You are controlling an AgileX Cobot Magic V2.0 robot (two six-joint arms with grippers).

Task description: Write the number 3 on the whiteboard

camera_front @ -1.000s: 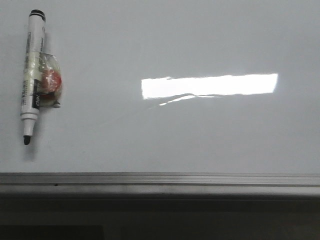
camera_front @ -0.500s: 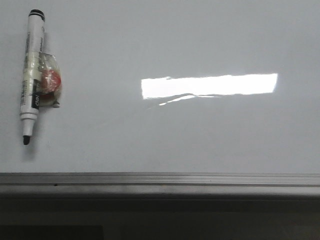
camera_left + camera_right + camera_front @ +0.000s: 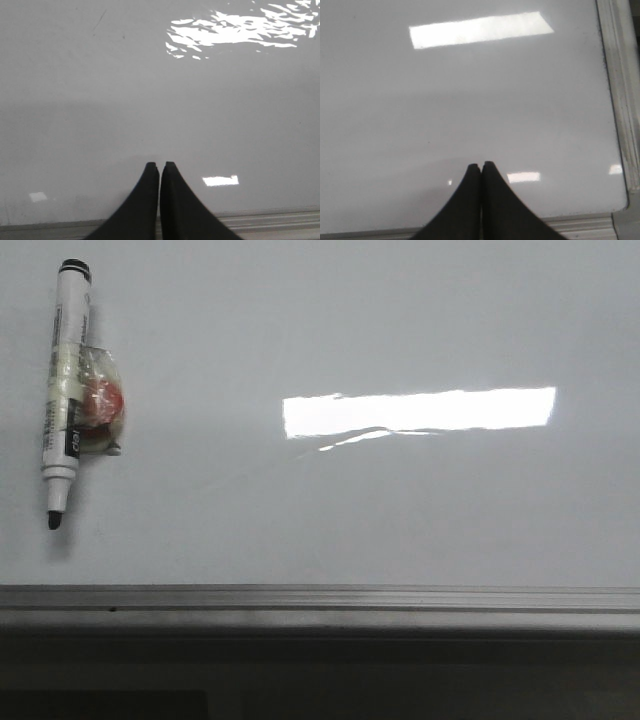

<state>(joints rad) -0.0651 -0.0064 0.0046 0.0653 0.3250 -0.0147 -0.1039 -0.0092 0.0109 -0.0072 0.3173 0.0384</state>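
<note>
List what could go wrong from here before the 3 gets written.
1. The marker pen lies flat at the whiteboard's far left with a taped red lump against its barrel; a grasp there may slip or tilt the tip.
2. Both the left gripper and right gripper are shut and empty; they must open before any pick.
3. The pen's tip is uncapped and may smear the board if dragged.

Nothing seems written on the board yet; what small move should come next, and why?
Probably the left gripper should open and travel toward the marker pen. The whiteboard shows no 3, the pen lies uncapped and untouched at its far left, nearer the left arm, and both grippers, the right gripper included, are shut and empty.
</note>
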